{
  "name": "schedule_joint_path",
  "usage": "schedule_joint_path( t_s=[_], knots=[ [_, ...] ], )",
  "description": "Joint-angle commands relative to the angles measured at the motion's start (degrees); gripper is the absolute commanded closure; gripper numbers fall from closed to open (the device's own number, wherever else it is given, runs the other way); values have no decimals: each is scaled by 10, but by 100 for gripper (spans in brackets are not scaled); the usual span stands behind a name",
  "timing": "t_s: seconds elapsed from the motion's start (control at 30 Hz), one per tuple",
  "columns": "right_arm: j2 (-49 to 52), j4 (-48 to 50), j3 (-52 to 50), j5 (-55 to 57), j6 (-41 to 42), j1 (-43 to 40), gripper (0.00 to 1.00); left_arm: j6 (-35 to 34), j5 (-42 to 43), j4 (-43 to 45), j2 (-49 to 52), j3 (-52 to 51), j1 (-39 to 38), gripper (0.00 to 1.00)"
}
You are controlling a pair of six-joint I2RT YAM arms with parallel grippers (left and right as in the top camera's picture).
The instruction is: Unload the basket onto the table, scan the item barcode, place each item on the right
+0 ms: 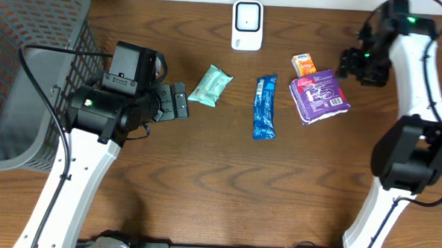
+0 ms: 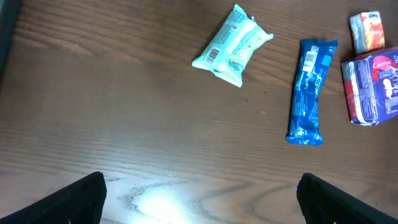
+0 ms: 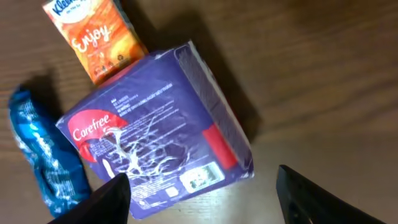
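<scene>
Four items lie on the wooden table. A mint-green packet [image 1: 210,85] [image 2: 232,46] is nearest my left gripper [image 1: 179,101] [image 2: 200,180], which stands wide open over bare wood just left of it. A long blue wrapper [image 1: 264,107] [image 2: 308,91] [image 3: 46,155] lies in the middle. The purple Carefree pack [image 1: 321,96] [image 3: 155,124] rests flat on the table, label side up, its barcode corner below my right gripper [image 1: 352,64] [image 3: 202,177], which is open and grips nothing. A small orange tissue pack [image 1: 303,65] [image 3: 96,37] sits behind it. The white scanner [image 1: 247,24] stands at the back centre.
A grey mesh basket [image 1: 29,71] fills the far left of the table, beside my left arm. The right arm's base stands at the front edge of the table, towards the right.
</scene>
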Motion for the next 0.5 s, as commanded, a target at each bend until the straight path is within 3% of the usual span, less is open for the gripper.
schedule_joint_path(
  t_s=[0.0,0.27,0.47],
  knots=[
    [-7,43,-49,-145,-47,-23,38,10,-7,-2,3,2,3,2],
    [-7,171,-181,-212,-44,-20,45,10,-8,-2,3,2,3,2],
    [-7,147,-228,-294,-47,4,45,10,-7,-2,3,2,3,2]
  ],
)
